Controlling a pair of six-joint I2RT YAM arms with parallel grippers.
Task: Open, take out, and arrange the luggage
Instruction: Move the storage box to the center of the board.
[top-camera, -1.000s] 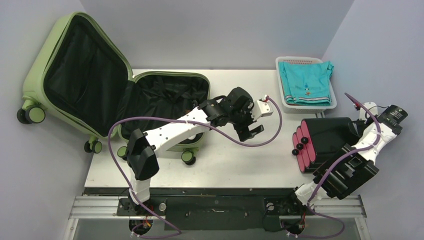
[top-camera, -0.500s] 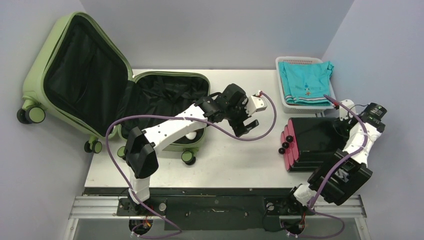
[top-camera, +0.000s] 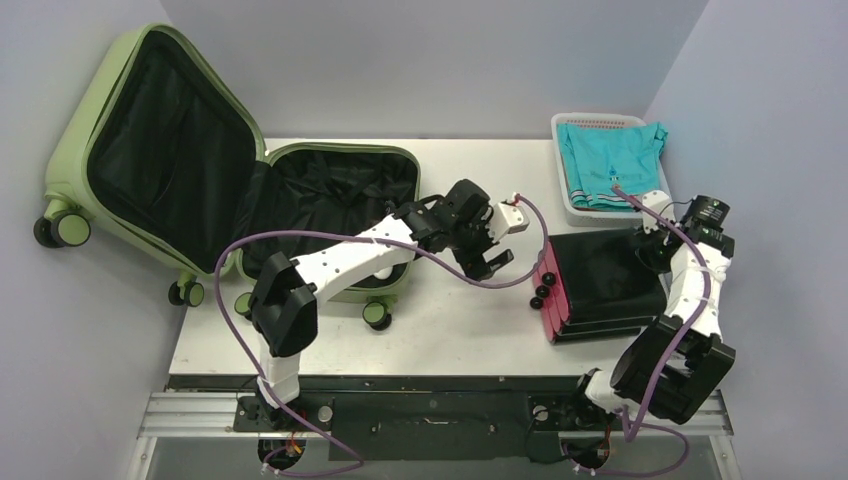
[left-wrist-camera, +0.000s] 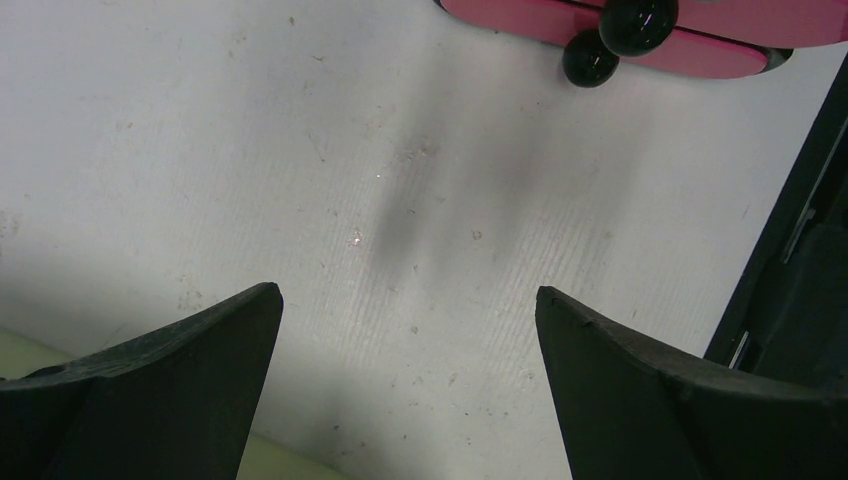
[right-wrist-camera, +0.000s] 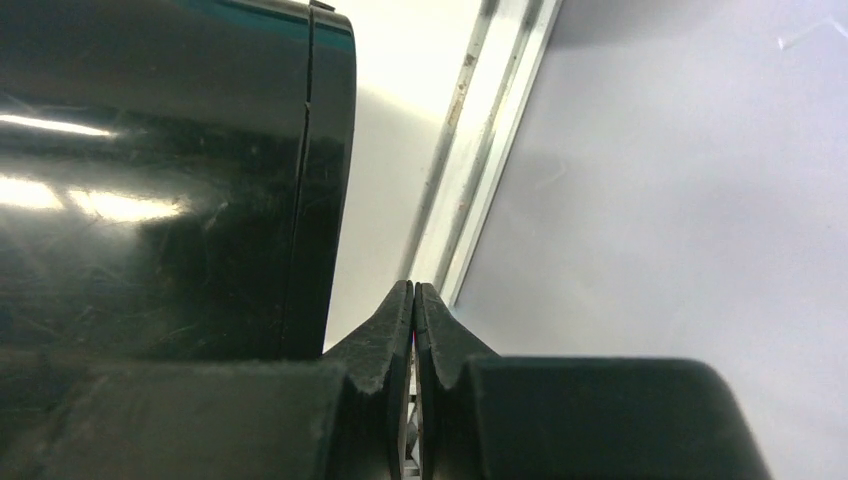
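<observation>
The luggage (top-camera: 75, 150), an olive-green hard-shell suitcase with black lining, lies open at the table's left, its lid leaning back against the left wall. My left gripper (top-camera: 495, 262) hovers open over bare tabletop just right of the luggage's lower half; nothing is between its fingers (left-wrist-camera: 405, 295). A strip of the green shell (left-wrist-camera: 20, 355) shows at the bottom left of the left wrist view. My right gripper (top-camera: 648, 238) is shut at the far right corner of a small black case (top-camera: 600, 285); in the right wrist view the jaws (right-wrist-camera: 413, 285) meet beside the case's glossy side (right-wrist-camera: 150, 150).
The small black case has a pink-red side with black knobs (left-wrist-camera: 635, 20) facing my left gripper. A white basket (top-camera: 562, 190) holding folded teal cloth (top-camera: 610, 165) stands at the back right. The table's right edge rail (right-wrist-camera: 480, 150) and the side wall lie close to my right gripper.
The right arm swung inward and the small black case slid and turned left toward the table's middle. My left gripper drew back a little leftward, staying open.
</observation>
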